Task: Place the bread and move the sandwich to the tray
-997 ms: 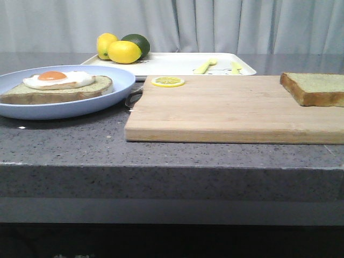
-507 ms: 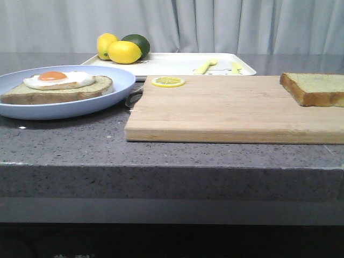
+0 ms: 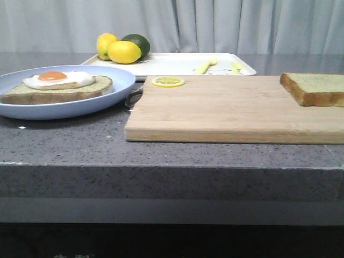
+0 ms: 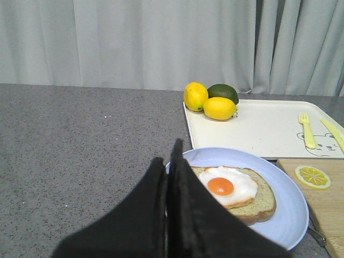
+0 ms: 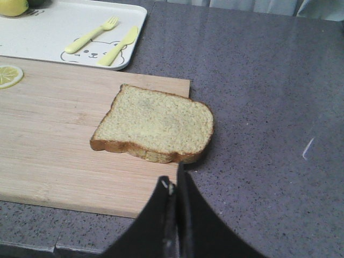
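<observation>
The bread [image 3: 314,87] [image 5: 156,124], a plain brown-crusted slice, lies on the right end of the wooden cutting board [image 3: 231,110] [image 5: 48,134]. The sandwich [image 3: 59,86] [image 4: 236,191], bread topped with a fried egg, rests on a round pale blue plate [image 3: 32,110] [image 4: 290,215] at the left. Behind them lies the white tray [image 3: 172,63] [image 4: 258,129] [image 5: 48,27]. My left gripper [image 4: 167,158] is shut and empty, hovering just short of the plate. My right gripper [image 5: 173,180] is shut and empty, near the bread's closest edge. Neither arm shows in the front view.
Two lemons [image 3: 122,51] [image 4: 217,107] and a lime [image 3: 137,42] [image 4: 224,92] sit on the tray's left end. A yellow fork [image 3: 205,65] [image 5: 91,34] and knife [image 3: 235,66] [image 5: 119,46] lie on its right end. A lemon slice [image 3: 167,81] [image 5: 8,76] [image 4: 313,176] sits on the board's far left corner.
</observation>
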